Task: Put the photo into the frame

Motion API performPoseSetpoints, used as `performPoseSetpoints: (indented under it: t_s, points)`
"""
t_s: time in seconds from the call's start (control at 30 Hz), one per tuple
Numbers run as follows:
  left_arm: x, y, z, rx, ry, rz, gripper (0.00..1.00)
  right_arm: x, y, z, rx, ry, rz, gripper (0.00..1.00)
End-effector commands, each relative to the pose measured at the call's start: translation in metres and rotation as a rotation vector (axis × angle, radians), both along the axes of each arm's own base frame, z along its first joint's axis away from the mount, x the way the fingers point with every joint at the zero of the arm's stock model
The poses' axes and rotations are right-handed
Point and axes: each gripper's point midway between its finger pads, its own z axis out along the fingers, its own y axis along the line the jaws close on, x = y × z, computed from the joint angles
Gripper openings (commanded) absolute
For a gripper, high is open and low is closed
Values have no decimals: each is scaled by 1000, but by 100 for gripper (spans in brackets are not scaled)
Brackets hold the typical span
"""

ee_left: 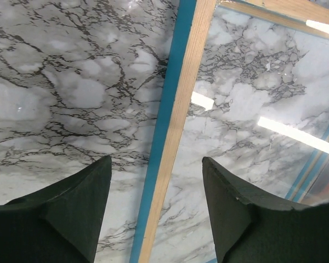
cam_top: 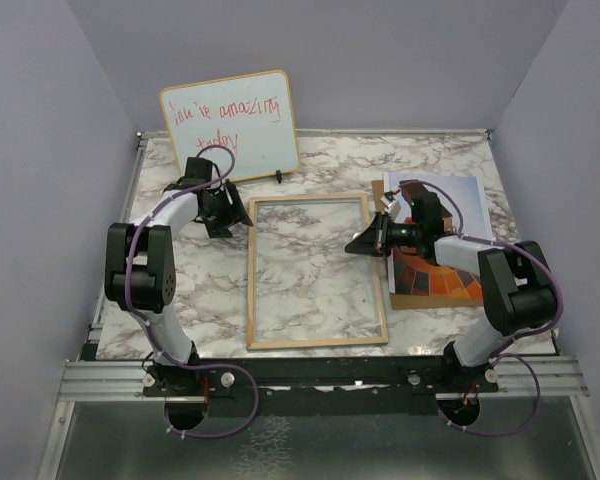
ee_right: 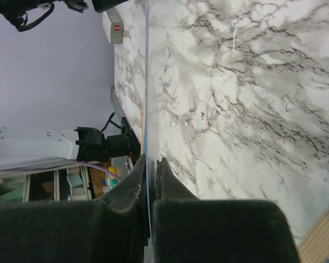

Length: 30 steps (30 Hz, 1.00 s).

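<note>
The frame [cam_top: 250, 272] lies flat mid-table, light wood face up, marble showing through its pane. My left gripper [cam_top: 226, 214] hovers at its far left corner. In the left wrist view this gripper [ee_left: 156, 181] is open, its fingers astride the left rail [ee_left: 175, 126], wood with a blue outer side, touching nothing. My right gripper [cam_top: 364, 243] is at the frame's right rail, and in the right wrist view it [ee_right: 152, 160] is shut on the clear pane's thin edge [ee_right: 147, 93]. The photo [cam_top: 458, 198] lies to the right of the frame, partly under the right arm, its orange patches [cam_top: 438, 282] showing.
A whiteboard [cam_top: 230, 125] with red handwriting leans against the back wall, just behind the left gripper. Purple walls close in both sides. The table's metal rail [cam_top: 320, 372] runs along the near edge, where the arm bases are bolted.
</note>
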Motion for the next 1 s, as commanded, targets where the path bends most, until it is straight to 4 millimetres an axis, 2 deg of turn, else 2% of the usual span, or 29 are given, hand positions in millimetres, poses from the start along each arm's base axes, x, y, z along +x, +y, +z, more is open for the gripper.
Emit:
performPoseSetpoints:
  t_s: [0.0,0.13,0.33,0.63,0.83,0.97]
  points:
    - [-1,7,4,5,-36,19,64,-6,8,27,93,-80,55,0]
    - [-12,5,-7,-8,-1,13,55,-8,9,30,115,-80,57,0]
    - [-25,-4,-23,-60,52,-27,52,-9,11,33,136,-75,60,1]
    - [-26,-7,-30,-71,66,-36,44,-10,15,42,169,-106,64,0]
    - [-27,-9,-34,-76,77,-43,33,-9,18,38,159,-105,74,0]
    - [-27,-8,-37,-73,83,-44,31,-11,21,35,154,-111,83,0]
